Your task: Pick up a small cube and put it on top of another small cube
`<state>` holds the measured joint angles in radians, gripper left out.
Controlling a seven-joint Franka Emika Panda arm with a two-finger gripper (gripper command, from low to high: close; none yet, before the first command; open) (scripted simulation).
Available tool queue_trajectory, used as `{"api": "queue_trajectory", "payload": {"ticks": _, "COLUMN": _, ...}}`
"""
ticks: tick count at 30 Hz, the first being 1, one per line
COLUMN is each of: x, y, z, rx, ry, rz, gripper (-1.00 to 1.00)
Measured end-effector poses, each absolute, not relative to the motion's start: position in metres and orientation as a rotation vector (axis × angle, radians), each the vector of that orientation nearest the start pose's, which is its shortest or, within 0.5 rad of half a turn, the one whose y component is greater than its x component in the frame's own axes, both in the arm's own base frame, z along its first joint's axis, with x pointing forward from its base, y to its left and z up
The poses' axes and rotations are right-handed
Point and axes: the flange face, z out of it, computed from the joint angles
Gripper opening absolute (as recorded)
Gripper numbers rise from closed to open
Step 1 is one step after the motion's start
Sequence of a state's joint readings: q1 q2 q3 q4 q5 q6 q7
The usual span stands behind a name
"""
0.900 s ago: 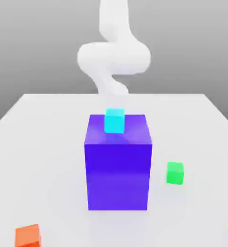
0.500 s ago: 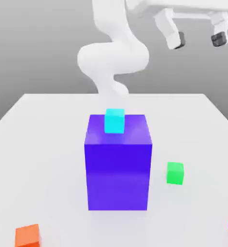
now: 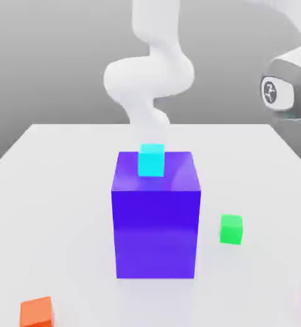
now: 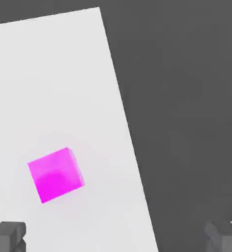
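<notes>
Through the hand view we had the gripper (image 4: 115,236) spread wide, empty, and the pink cube (image 4: 55,174) sat off-centre toward one finger (image 4: 7,235), near the table (image 4: 49,74) edge. In the exterior view it peeked in at lower right. We counted one pink, one green cube (image 3: 231,229), one orange cube (image 3: 37,312), one cyan cube (image 3: 151,159), one purple block (image 3: 155,217).

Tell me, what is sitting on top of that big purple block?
A small cyan cube rests on the big purple block, near the middle of its top. The table right behind the block is hidden by it.
</notes>
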<state>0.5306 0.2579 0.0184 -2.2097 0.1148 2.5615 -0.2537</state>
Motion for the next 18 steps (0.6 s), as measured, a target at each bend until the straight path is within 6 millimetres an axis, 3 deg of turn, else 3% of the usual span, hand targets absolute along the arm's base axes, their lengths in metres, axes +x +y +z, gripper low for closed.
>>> {"api": "queue_trajectory", "payload": {"ticks": 4, "x": 0.458, "y": 0.319, "z": 0.207, "rx": -2.807, "ry": -1.374, "rz": -0.024, "gripper": 0.0}}
{"api": "queue_trajectory", "payload": {"ticks": 8, "x": 0.453, "y": 0.325, "z": 0.145, "rx": -2.788, "ry": -1.446, "rz": -0.003, "gripper": 0.0}}
{"api": "queue_trajectory", "payload": {"ticks": 9, "x": 0.452, "y": 0.325, "z": 0.134, "rx": -2.788, "ry": -1.448, "rz": -0.001, "gripper": -1.0}}
{"api": "queue_trajectory", "payload": {"ticks": 15, "x": 0.452, "y": 0.325, "z": 0.128, "rx": -2.788, "ry": -1.449, "rz": 0.003, "gripper": -1.0}}
{"api": "queue_trajectory", "payload": {"ticks": 18, "x": 0.452, "y": 0.326, "z": 0.156, "rx": -2.787, "ry": -1.452, "rz": 0.001, "gripper": -1.0}}
